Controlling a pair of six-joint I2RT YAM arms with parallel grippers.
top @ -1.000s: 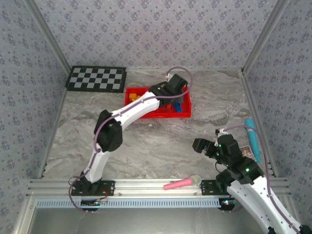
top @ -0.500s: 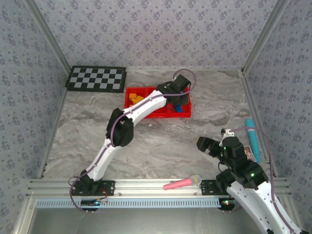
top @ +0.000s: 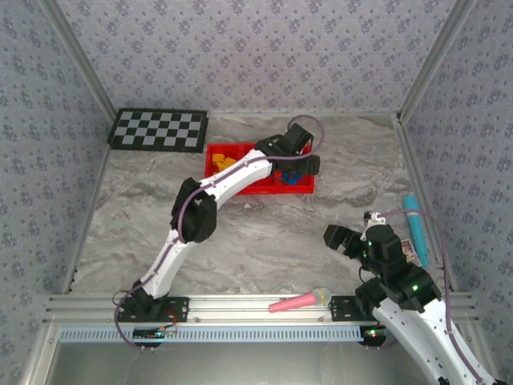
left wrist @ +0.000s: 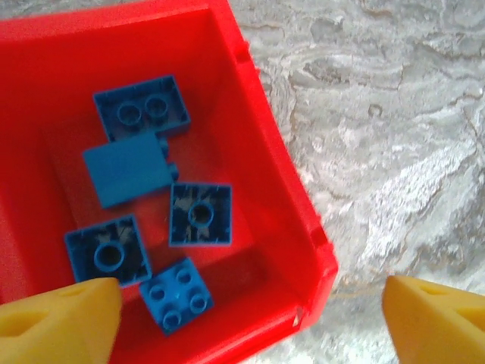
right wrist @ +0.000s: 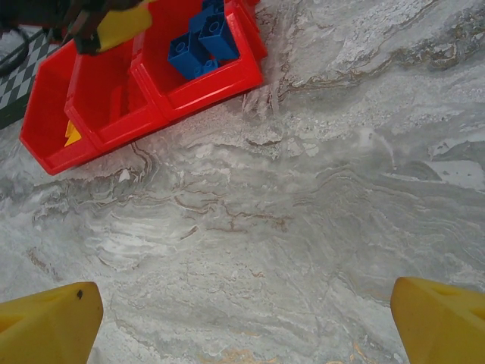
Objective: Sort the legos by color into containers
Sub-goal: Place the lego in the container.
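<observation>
The red tray (top: 248,189) lies at the back of the table. My left gripper (top: 300,166) hovers over its right compartment, open and empty. In the left wrist view the left gripper (left wrist: 250,322) spans the tray's near right corner (left wrist: 273,152), and several blue legos (left wrist: 136,173) lie loose below it. Yellow legos (top: 223,164) sit in the left compartment. My right gripper (top: 333,238) stands open over bare table, well in front of the tray. From the right wrist the right gripper (right wrist: 246,326) faces the tray (right wrist: 197,87), with blue legos (right wrist: 204,42) and a yellow lego (right wrist: 72,135) in it.
A black-and-white checkerboard (top: 159,130) lies left of the tray. A pink microphone-shaped toy (top: 300,301) rests at the near edge between the arm bases. A teal object (top: 415,228) lies along the right wall. Marbled table stretches between tray and right gripper.
My left arm has reached slightly farther right, keeping its gripper over the tray's right compartment. The right arm has shifted slightly right.
</observation>
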